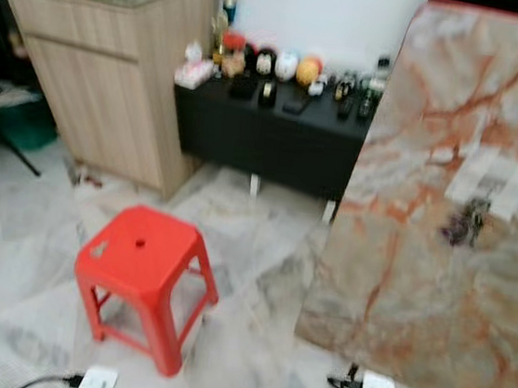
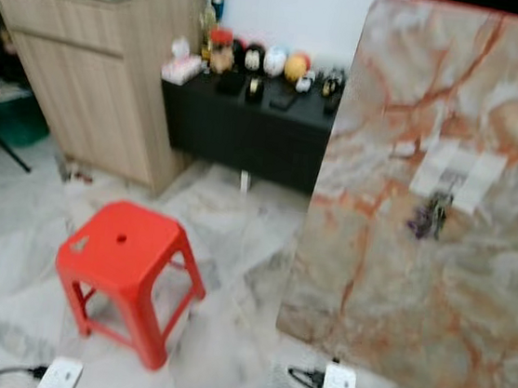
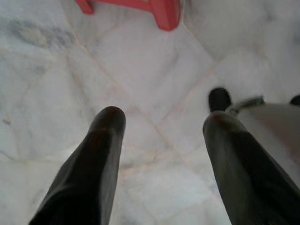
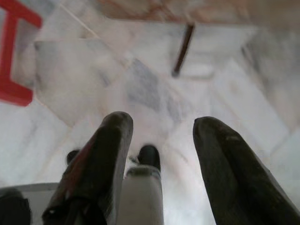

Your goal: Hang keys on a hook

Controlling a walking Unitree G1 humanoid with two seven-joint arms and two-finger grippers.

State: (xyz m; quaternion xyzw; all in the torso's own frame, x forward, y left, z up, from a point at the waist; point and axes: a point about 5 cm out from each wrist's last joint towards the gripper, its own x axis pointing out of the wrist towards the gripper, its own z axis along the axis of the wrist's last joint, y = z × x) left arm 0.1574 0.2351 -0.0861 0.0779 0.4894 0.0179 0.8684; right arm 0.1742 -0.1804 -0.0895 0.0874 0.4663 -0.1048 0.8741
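A small dark bunch of keys (image 1: 468,223) hangs against the face of a tall marble-patterned slab (image 1: 400,266), veined in orange and grey, just below two pale rectangular patches (image 1: 494,181) stuck to it; the hook itself is too blurred to make out. The slab stands upright on the glossy grey-white marble floor (image 1: 262,251). Well apart to its left sits a square red plastic stool (image 1: 142,274) with a hole in its seat. Behind are a light wood-grain cabinet (image 1: 112,84) and a low black bench (image 1: 266,129) carrying small round ornaments. The left pincer (image 3: 161,140) hangs over the floor, released, its smooth black fingers spread. The right pincer (image 4: 161,140) likewise hangs released and holds nothing.
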